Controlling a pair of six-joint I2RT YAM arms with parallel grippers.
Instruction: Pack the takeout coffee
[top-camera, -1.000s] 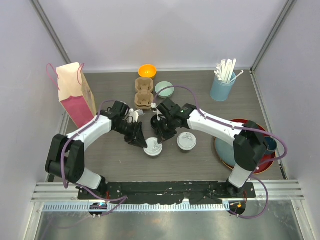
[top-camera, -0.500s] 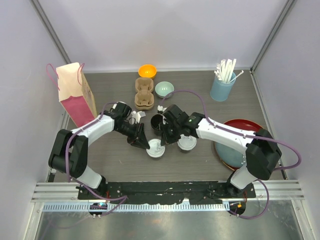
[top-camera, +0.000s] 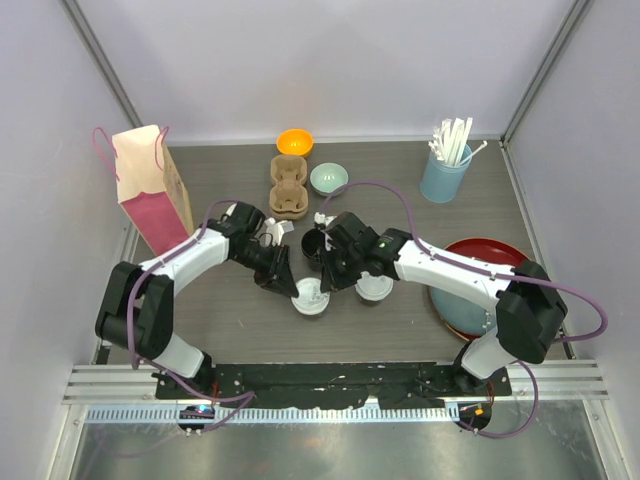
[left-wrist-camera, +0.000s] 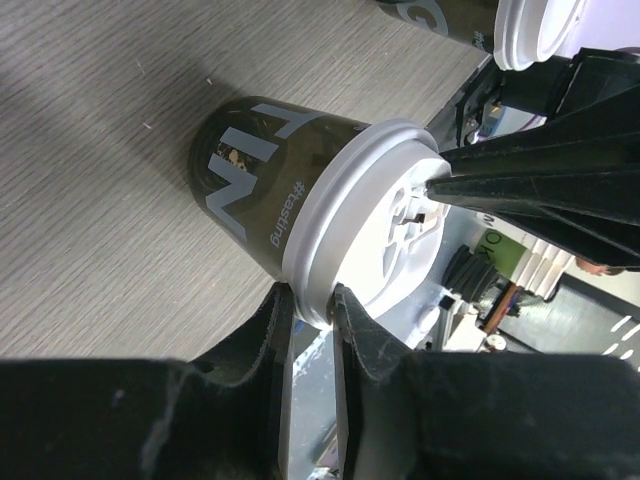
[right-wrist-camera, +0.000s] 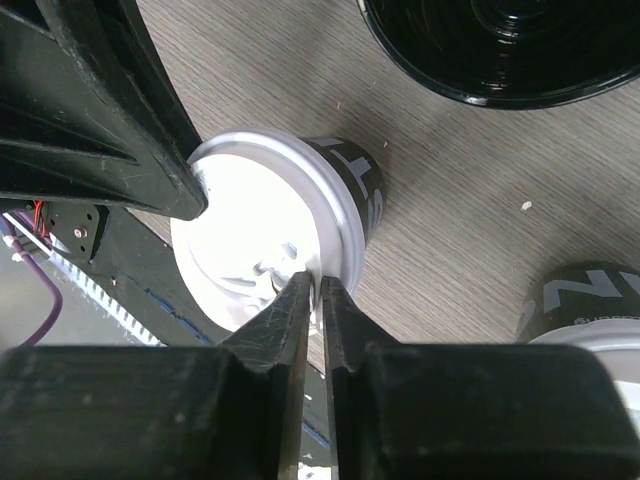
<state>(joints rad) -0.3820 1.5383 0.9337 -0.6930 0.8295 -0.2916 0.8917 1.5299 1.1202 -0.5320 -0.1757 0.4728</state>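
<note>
A black paper coffee cup (top-camera: 310, 297) with a white lid (left-wrist-camera: 370, 230) stands at the table's near middle. My left gripper (left-wrist-camera: 312, 300) is shut on the left edge of that lid's rim. My right gripper (right-wrist-camera: 320, 285) comes in from the other side, its jaws almost together at the lid's raised rim (right-wrist-camera: 330, 240). A second lidded cup (top-camera: 375, 288) stands just to the right, untouched. An open black cup (top-camera: 313, 245) without a lid stands behind them.
A brown cardboard cup carrier (top-camera: 290, 185) lies behind the cups, with an orange bowl (top-camera: 294, 142) and a pale green bowl (top-camera: 328, 178) near it. A pink paper bag (top-camera: 150, 190) stands at the left. A blue tumbler of straws (top-camera: 445, 170) and a red tray (top-camera: 500, 255) are at the right.
My right gripper has stayed at the lidded cup's rim. My left gripper stayed at that cup and drew in slightly.
</note>
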